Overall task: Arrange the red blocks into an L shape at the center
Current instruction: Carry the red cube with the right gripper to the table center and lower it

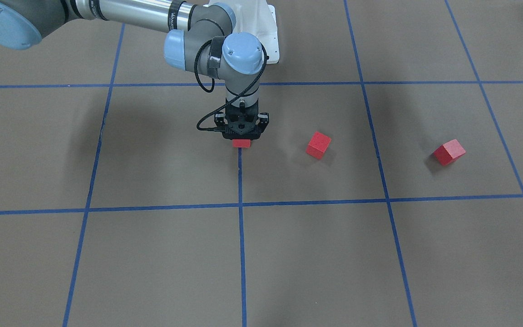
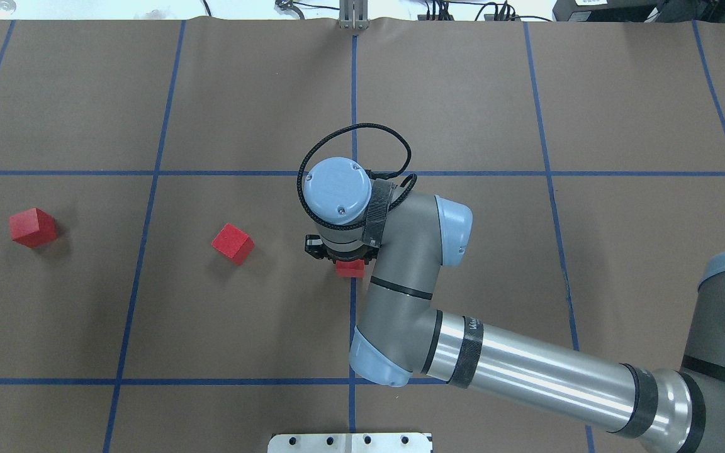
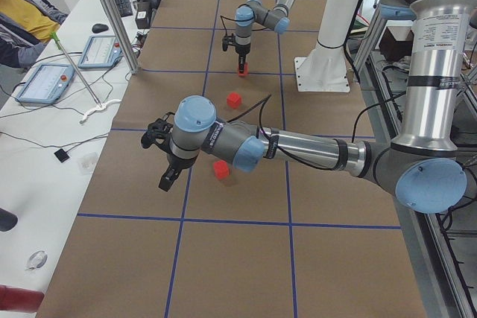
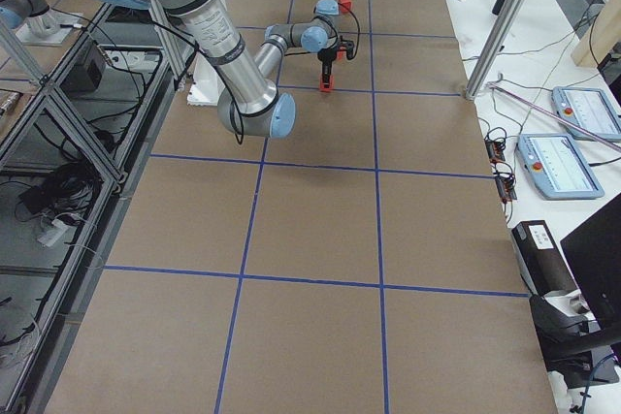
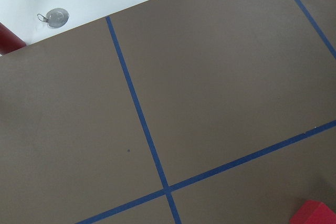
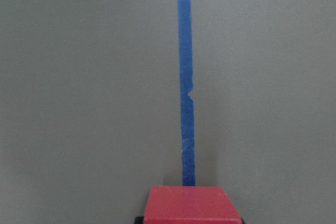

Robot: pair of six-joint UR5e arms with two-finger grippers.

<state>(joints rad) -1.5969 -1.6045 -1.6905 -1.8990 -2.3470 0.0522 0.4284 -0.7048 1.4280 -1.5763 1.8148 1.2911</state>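
Observation:
Three red blocks lie on the brown floor. My right gripper (image 1: 242, 134) points straight down at the center, on the blue grid line (image 1: 240, 177), and is opening around one red block (image 1: 241, 143) at or just above the surface; this block shows at the bottom of the right wrist view (image 6: 191, 205). A second red block (image 2: 233, 243) lies loose to the left of it. The third red block (image 2: 33, 227) lies further left, one square over. My left gripper (image 3: 167, 173) hovers near the third block (image 3: 220, 169); it is wide open.
The right arm's forearm (image 2: 526, 368) stretches across the lower right squares. A white base plate (image 2: 350, 442) sits at the near edge. A metal post (image 3: 112, 20) and an operators' desk with tablets (image 3: 46, 82) line the far side.

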